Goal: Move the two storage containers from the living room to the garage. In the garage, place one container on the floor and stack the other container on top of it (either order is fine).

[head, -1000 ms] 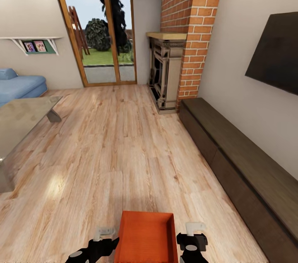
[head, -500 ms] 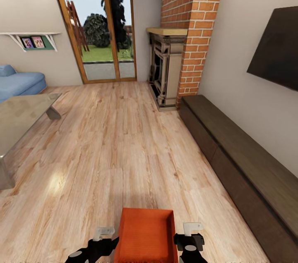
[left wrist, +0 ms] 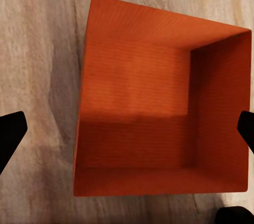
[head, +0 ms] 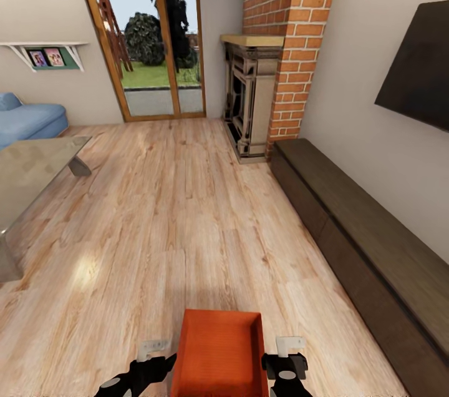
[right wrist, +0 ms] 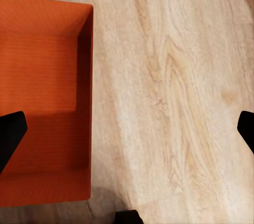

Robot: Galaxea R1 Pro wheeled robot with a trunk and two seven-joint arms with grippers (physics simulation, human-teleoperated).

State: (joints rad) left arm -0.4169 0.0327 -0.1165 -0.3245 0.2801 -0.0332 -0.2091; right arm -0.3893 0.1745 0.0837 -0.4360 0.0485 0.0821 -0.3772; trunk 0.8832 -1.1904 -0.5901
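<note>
Left claw (left wrist: 127, 129) spread over container (left wrist: 159, 108) — cabinet (head: 362, 241) rightward.

Container (head: 219, 353) between both arms — sofa (head: 28, 122) left, cabinet (head: 368, 247) right

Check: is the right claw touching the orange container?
Apart. In the right wrist view the right claw stands wide open over bare wood floor, and the container's wall ends well short of its midline; only one fingertip overlaps the bin, with no contact shown.
</note>
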